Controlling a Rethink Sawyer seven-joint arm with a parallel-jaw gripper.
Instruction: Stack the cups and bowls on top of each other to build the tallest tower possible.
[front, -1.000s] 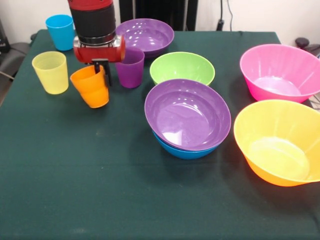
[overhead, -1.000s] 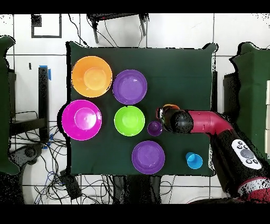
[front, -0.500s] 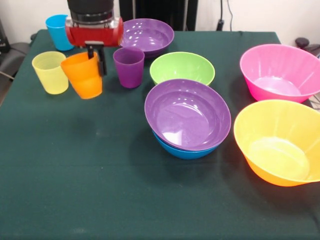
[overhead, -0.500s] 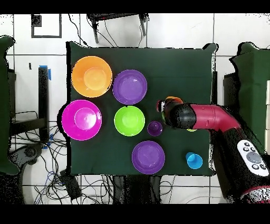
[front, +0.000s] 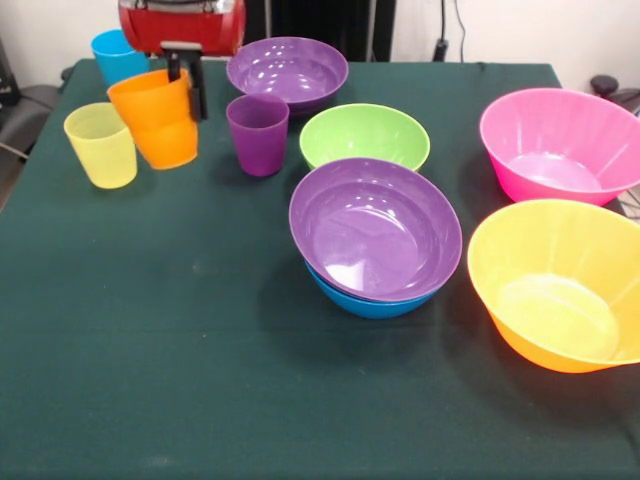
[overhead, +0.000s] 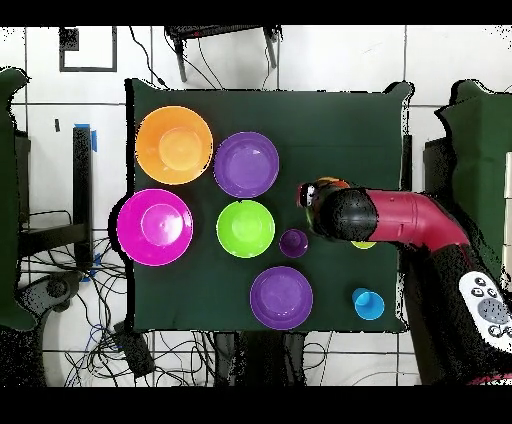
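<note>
1 orange cup (front: 156, 116) gripped at its rim by the gripper (front: 185, 72), lifted above the table (front: 180, 350), beside yellow cup (front: 101, 145).

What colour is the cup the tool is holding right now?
Orange. The cup shows best in the front view, gripped by the tool.

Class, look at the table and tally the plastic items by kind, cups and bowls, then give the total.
Cups: 4: blue cup, yellow cup, orange cup held by the gripper, purple cup
Bowls: 6: far purple bowl, green bowl, near purple bowl nested in the blue bowl, pink bowl, orange bowl
Total: 10
</note>
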